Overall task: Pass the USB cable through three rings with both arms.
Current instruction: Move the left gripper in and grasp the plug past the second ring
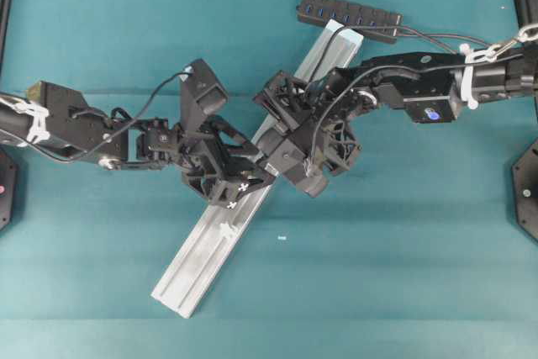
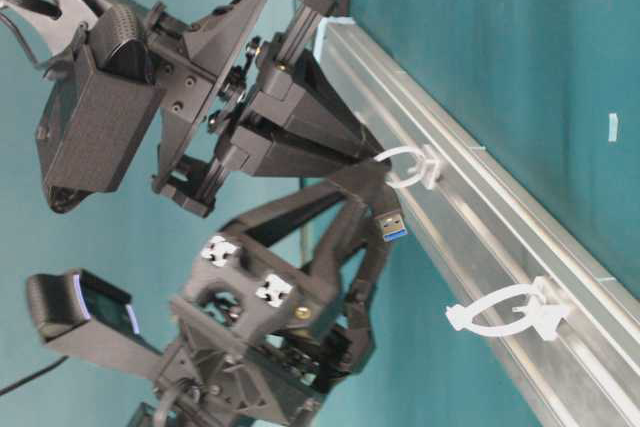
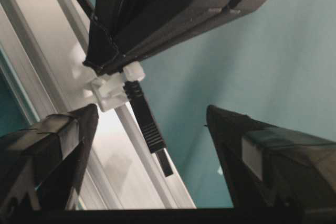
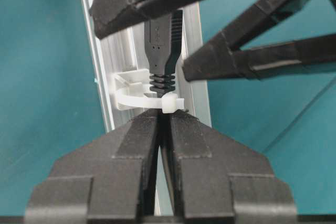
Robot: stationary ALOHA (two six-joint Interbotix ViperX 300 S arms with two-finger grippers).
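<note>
Poking through one ring (image 4: 149,98) at frame centre, the USB cable (image 4: 161,56) is pinched by the right gripper (image 4: 164,129); the left gripper (image 3: 152,129) straddles its plug, spread. Two rings show on the rail (image 2: 500,217).

text: none readable in any view | labels/brands/numbers: none | marks without lettering: small white cross-shaped patches on left gripper (image 1: 238,195) | blue glowing spot on right arm's forearm housing (image 1: 431,113), no characters legible
</note>
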